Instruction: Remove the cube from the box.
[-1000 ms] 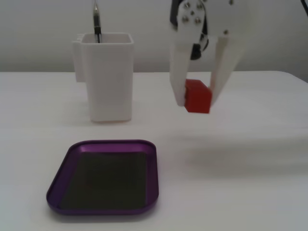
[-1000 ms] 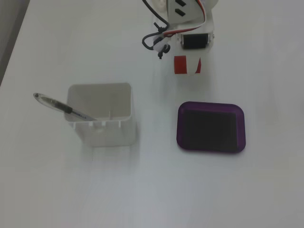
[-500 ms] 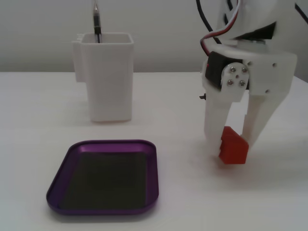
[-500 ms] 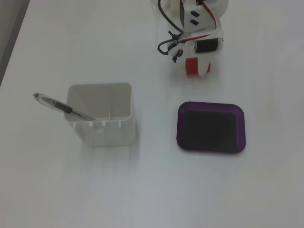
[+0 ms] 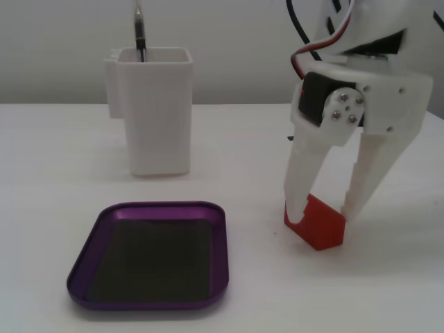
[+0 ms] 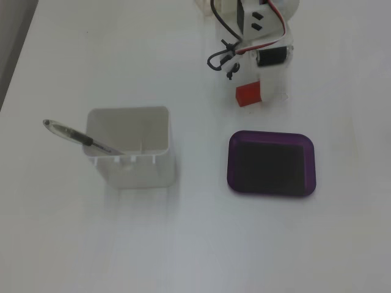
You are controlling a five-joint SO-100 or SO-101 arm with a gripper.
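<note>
the cube [image 5: 316, 223] sits on the table outside the empty box [image 5: 217, 243]; the gripper [image 5: 326, 208], fingers straddling it, should spread wider, then lift straight up.

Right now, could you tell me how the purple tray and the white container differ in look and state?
The purple tray is shallow, metallic-looking and dark-floored; the white container is tall, square and plain white. The purple tray lies empty, while the white container holds a pen leaning out over its rim. The purple tray sits nearer the red cube than the white container does. Both are open-topped and stand on the white table.
</note>
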